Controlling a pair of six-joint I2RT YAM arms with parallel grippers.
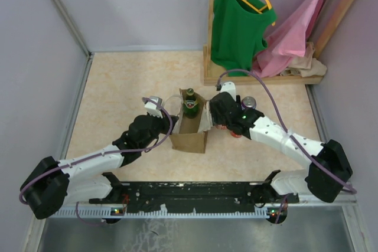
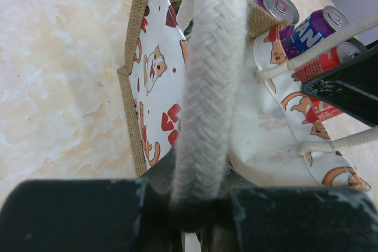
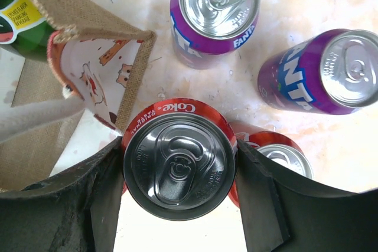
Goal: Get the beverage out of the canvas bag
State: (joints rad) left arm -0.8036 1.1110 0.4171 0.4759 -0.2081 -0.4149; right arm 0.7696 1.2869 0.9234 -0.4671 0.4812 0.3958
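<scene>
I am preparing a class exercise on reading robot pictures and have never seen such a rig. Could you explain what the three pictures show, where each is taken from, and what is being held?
The overhead picture looks down on two white jointed robot arms on a beige table. Between them stands a small tan-brown canvas bag with a green glass bottle inside.

The other two pictures come from cameras on the wrists. The left gripper is closed on the bag's white woven rope handle, with the cartoon-printed lining showing behind.

The right gripper clasps a red Coke can outside the bag. Two purple Fanta cans and another red can stand on the table nearby.

At the back, a wooden clothes rack holds green and pink garments.
</scene>
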